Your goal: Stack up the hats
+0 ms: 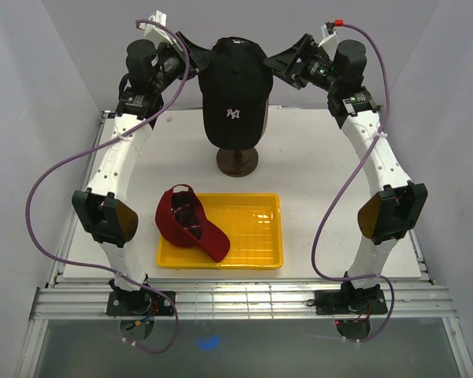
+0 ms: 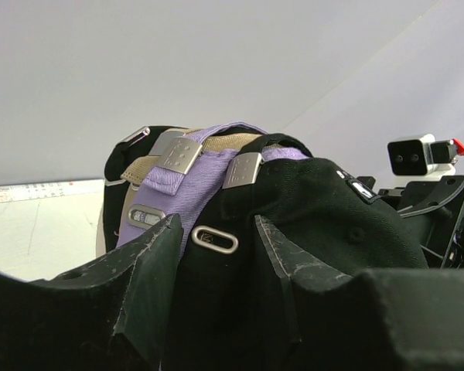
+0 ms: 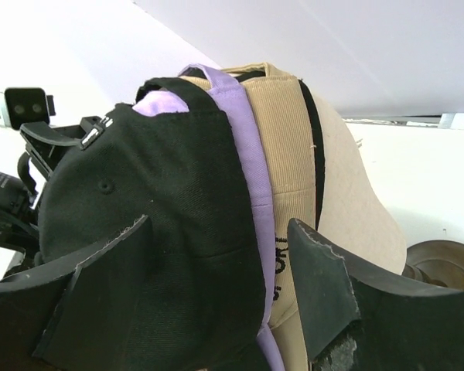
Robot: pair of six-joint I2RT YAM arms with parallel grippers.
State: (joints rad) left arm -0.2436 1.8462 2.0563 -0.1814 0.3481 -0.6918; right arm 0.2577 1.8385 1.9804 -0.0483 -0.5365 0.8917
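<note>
A black cap (image 1: 233,79) with a white logo sits on top of the mannequin head at the back of the table. Under it are a lavender cap (image 3: 251,154) and a tan cap (image 3: 286,147), whose rear straps show in the left wrist view as the lavender cap (image 2: 201,166) and the tan cap (image 2: 143,166). My left gripper (image 1: 195,61) is at the black cap's left side, its jaws apart around the black fabric (image 2: 325,216). My right gripper (image 1: 277,61) stands open at the right side, straddling the cap edges (image 3: 155,193). A red cap (image 1: 191,223) lies in the yellow tray.
The yellow tray (image 1: 256,236) lies at the table's near middle. The cream mannequin head (image 3: 356,201) stands on a dark round base (image 1: 236,161). Grey walls close in the table at the back and on both sides.
</note>
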